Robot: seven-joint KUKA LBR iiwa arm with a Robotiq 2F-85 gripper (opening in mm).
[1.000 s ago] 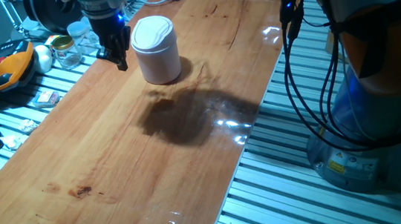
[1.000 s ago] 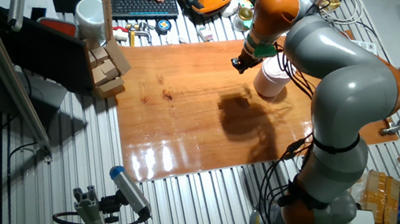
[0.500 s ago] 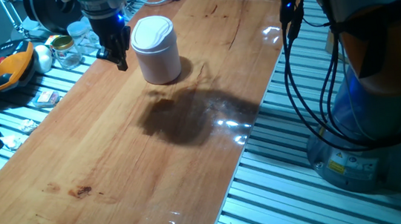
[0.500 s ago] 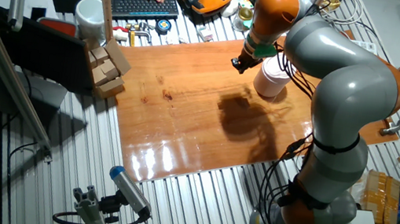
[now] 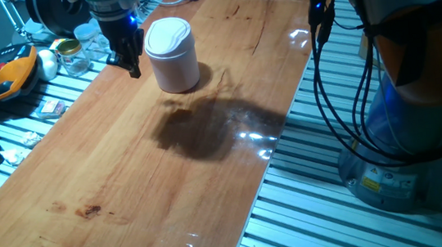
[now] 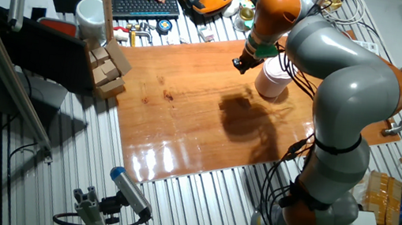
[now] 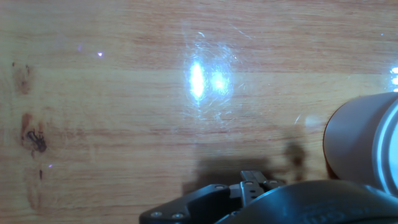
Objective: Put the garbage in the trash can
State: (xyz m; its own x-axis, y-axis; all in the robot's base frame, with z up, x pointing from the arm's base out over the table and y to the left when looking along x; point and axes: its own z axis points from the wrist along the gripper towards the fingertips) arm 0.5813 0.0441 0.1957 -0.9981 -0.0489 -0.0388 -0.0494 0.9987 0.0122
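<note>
The black two-finger gripper is seen hanging low over the wooden tabletop, just beside the small white plastic cylindrical trash can with its rounded domed swing lid, on the side toward the cluttered table edge. The jaws are closed; nothing white is visible between them. The garbage, a crumpled paper wad, cannot be found in any view: only bare wood and the bin's side are shown under the hand, so its whereabouts cannot be stated. If the wad were held, it is judged that a release here would drop it on the table, because the gripper is beside the lid and not above it. The light bin could also be nudged or tipped by a sideways move at this height.
</note>
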